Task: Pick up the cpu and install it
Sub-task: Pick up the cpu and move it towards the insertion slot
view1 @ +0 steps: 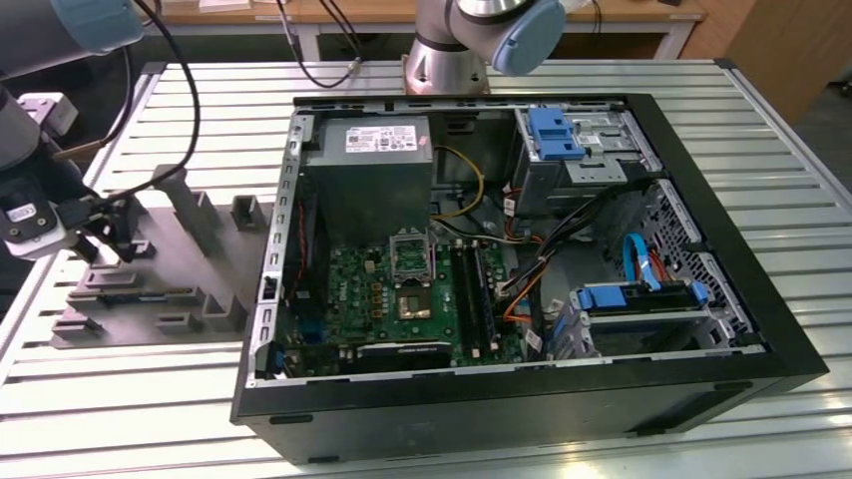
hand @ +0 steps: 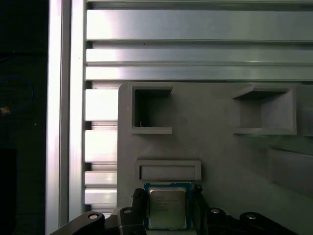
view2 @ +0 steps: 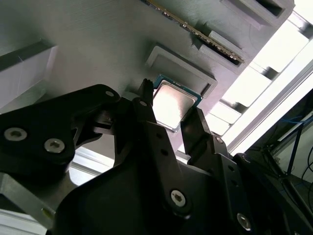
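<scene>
Main risk is the grip. The black two-finger gripper (view2: 170,110) is closed to chip width, with its fingers (view2: 146,117) against two opposite edges of the cpu (hand: 167,206). The cpu is a small flat square chip with a silvery-grey metal lid and a thin teal-green rim. That is an edge-only hold on a thin part, so any skew between the fingers could let it twist or drop in transit. Can't tell whether it rests on its seat or is lifted clear.

Location: the cpu is at the grey moulded plastic fixture tray (view1: 174,289). The tray lies on the slatted aluminium table (view1: 745,130) just beside the open black computer case (view1: 533,399), on the case's side toward the exterior view's left. So the chip is outside the case, well apart from its target.

Second risk: raised grey pocket walls on the tray stand just beside the chip in both wrist views. A lift that isn't straight could clip one and knock the chip crooked.

Third risk: the silver rectangular socket frame with dark centre (view1: 414,299) sits on the green motherboard (view1: 359,299) near the middle of the case. Orange and black cables (view1: 530,274) run near it. The approach looks tight, so a finger could snag a cable or hit the case wall. A chip arriving rotated or tilted would likely damage the socket contacts.

Look: the lid is bright and clean with faint print in the middle and square corners. No marks that I can make out.
</scene>
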